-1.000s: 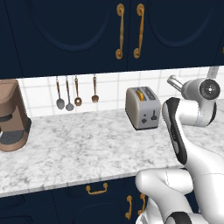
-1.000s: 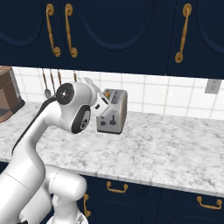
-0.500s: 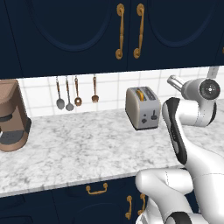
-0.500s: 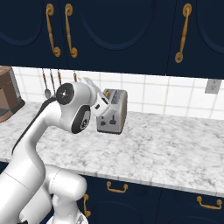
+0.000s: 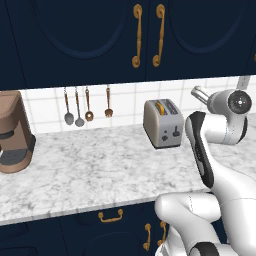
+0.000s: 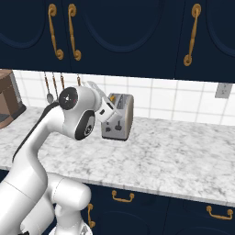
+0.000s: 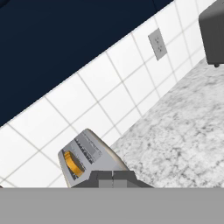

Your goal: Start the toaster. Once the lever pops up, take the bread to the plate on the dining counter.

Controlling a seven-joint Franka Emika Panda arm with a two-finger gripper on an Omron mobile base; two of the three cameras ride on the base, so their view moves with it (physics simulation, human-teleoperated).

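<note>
Your gripper [image 7: 113, 176] is fully closed on nothing, its fingertips pressed together just in front of the toaster [image 5: 162, 123]. The toaster stands on the marble tabletop [image 5: 100, 170] against the tiled wall, with the bread [image 7: 73, 163] in one slot and the lever [image 5: 176, 133] on its narrow front face. A brown coffee machine [image 5: 14, 132] sits well apart at the tabletop's far left.

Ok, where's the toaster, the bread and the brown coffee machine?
toaster [image 5: 162, 123]: left base view, on its grey side wall.
bread [image 5: 160, 107]: left base view, on the slice's top edge in the slot.
coffee machine [image 5: 11, 131]: left base view, on its brown body.
</note>
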